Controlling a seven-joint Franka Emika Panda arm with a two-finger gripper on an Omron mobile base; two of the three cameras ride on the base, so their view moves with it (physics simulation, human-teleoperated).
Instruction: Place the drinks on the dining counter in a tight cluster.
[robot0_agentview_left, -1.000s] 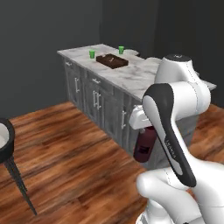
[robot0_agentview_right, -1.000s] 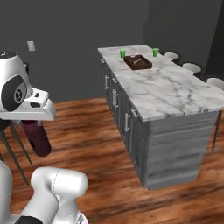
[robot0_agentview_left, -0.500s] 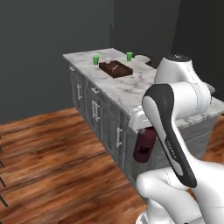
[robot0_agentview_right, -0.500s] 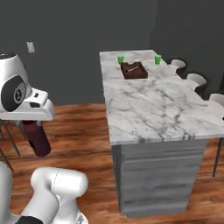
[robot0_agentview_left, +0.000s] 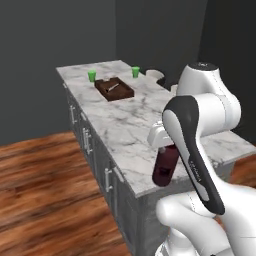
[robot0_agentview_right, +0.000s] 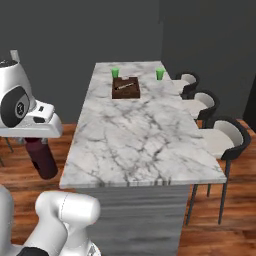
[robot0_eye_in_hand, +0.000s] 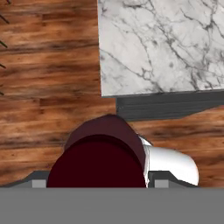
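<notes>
A wide dark maroon bottle (robot0_agentview_left: 165, 167) hangs from my gripper (robot0_agentview_left: 167, 152), which is shut on its upper part. From the right base view the bottle (robot0_agentview_right: 43, 159) is beside the near left corner of the dining counter (robot0_agentview_right: 135, 135), over the wooden floor and off the top. Looking down along the hand, the maroon bottle (robot0_eye_in_hand: 103, 157) sits between the fingers of the gripper (robot0_eye_in_hand: 98, 180), with the marble corner of the counter (robot0_eye_in_hand: 153, 43) ahead. The long veined marble top (robot0_agentview_left: 125, 125) runs away from me.
At the counter's far end stand two small green cups (robot0_agentview_right: 115, 72) (robot0_agentview_right: 160, 74) and a brown tray (robot0_agentview_right: 125, 87). Three chairs (robot0_agentview_right: 227, 137) line its right side. Wooden floor (robot0_eye_in_hand: 48, 65) lies to the left of the counter.
Both base views have shifted with the driving base; the counter now stands closer and runs lengthwise ahead. The maroon bottle stays in the gripper as before.
</notes>
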